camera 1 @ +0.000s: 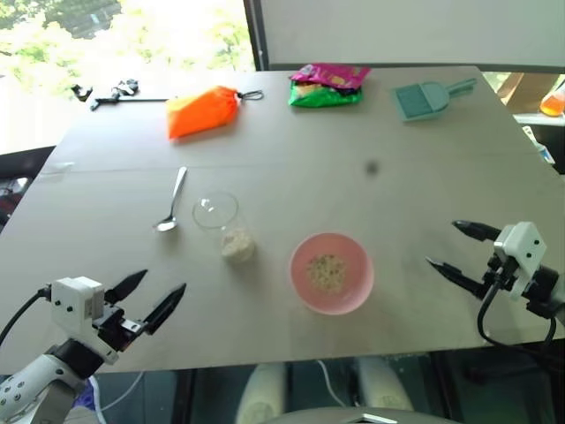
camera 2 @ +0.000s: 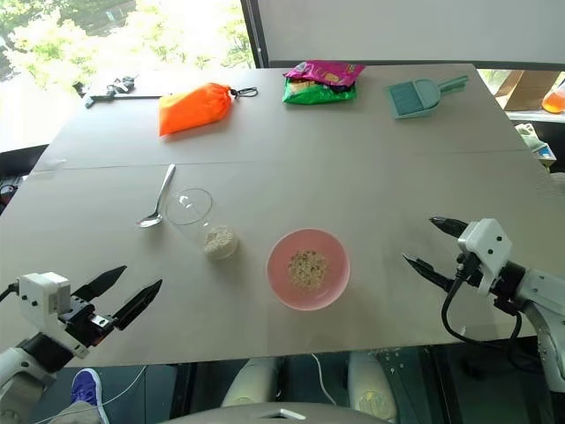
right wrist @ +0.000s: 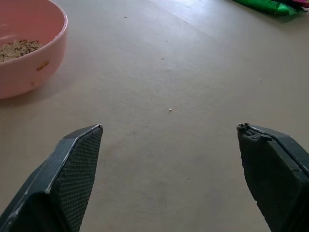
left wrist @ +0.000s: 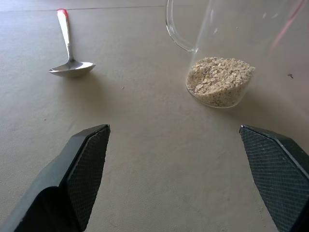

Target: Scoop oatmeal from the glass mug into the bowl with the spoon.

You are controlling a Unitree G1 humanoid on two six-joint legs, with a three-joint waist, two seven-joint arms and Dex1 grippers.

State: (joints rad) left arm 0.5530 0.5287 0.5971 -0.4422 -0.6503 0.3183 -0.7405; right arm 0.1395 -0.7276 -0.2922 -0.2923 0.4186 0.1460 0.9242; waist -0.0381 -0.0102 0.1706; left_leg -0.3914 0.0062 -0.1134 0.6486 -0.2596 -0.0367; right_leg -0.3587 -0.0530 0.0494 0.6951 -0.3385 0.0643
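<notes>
Table (camera 1: pixel 371 168) under two wide-open, empty end effectors (camera 1: pixel 154 298) (camera 1: pixel 457 250)

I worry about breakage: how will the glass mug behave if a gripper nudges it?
The glass mug stands upright, tall and narrow, with only a little oatmeal at its bottom, so it is probably light and may tip or slide. Clear smooth glass looks slippery and likely fragile.

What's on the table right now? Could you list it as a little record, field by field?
glass mug: upright, oatmeal in its bottom
spoon: lying flat, left of the mug, untouched
bowl: pink, some oatmeal inside
left gripper: open, empty, near table edge
right gripper: open, empty
far side: orange pouch, snack packet, teal dustpan
</notes>
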